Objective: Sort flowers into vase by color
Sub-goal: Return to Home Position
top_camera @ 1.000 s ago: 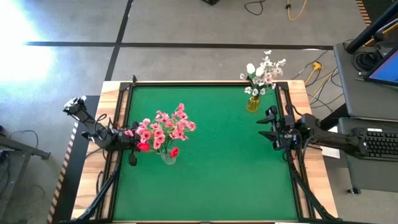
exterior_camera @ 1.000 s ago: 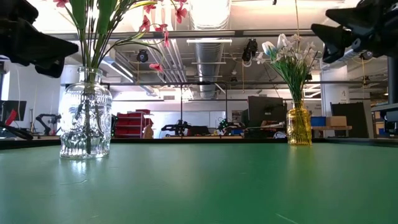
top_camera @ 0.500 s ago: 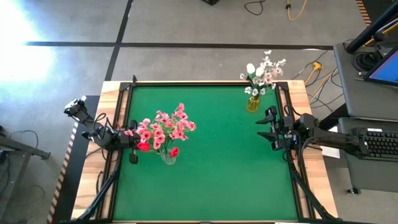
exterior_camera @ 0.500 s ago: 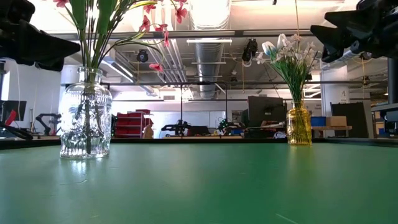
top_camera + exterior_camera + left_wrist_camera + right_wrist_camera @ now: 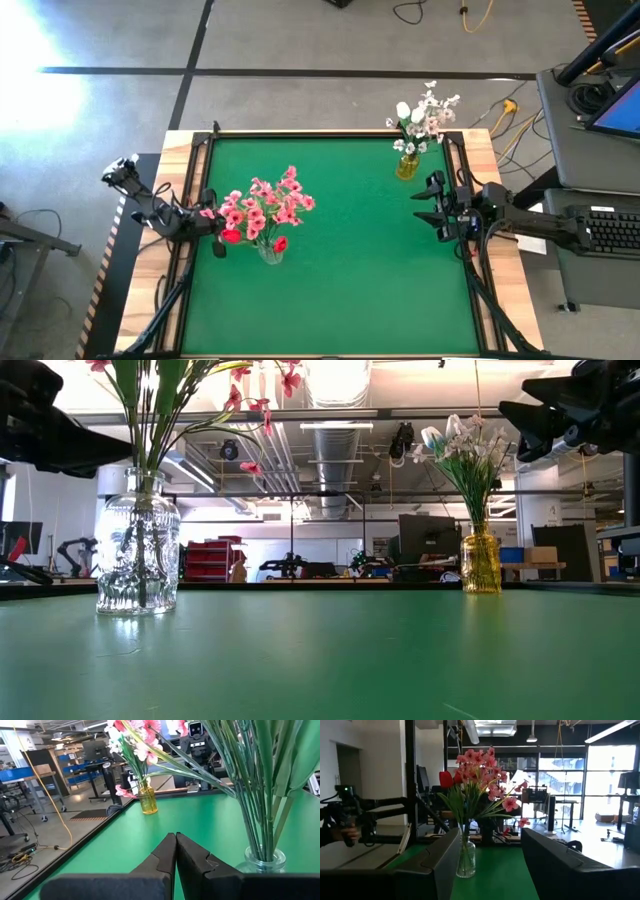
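Where clear vase (image 5: 270, 254) stands, pink-red flowers (image 5: 262, 209) fan upright.

The left arm (image 5: 150, 208) is held well above the table at the left side, and the left claw (image 5: 217, 243) is seen with its fingers pressed together. The right arm (image 5: 540, 225) is extended in from the right side, and the right claw (image 5: 421, 207) is pointed left with its fingers half open.
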You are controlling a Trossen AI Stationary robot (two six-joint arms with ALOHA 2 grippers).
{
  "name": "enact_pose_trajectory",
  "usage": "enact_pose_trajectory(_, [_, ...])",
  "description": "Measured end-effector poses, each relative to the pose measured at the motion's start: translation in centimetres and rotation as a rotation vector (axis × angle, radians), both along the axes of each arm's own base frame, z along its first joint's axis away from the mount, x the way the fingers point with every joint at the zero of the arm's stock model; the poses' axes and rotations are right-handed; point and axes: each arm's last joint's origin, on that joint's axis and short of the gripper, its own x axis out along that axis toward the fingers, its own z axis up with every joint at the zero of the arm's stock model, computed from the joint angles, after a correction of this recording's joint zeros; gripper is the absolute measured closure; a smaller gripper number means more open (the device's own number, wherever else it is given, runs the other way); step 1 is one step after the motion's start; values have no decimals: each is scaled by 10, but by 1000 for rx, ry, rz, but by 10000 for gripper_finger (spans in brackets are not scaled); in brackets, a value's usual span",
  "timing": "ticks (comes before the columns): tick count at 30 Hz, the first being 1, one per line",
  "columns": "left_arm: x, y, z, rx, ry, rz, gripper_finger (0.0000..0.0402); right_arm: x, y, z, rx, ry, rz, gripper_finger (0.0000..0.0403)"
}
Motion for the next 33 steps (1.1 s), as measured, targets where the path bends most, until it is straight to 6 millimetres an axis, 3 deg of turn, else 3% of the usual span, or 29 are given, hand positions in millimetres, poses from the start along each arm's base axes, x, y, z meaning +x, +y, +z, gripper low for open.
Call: enact_pose_trajectory(33, [2,-2,-2,-7,20,-2,402,0,0,0,0,0,-1,199])
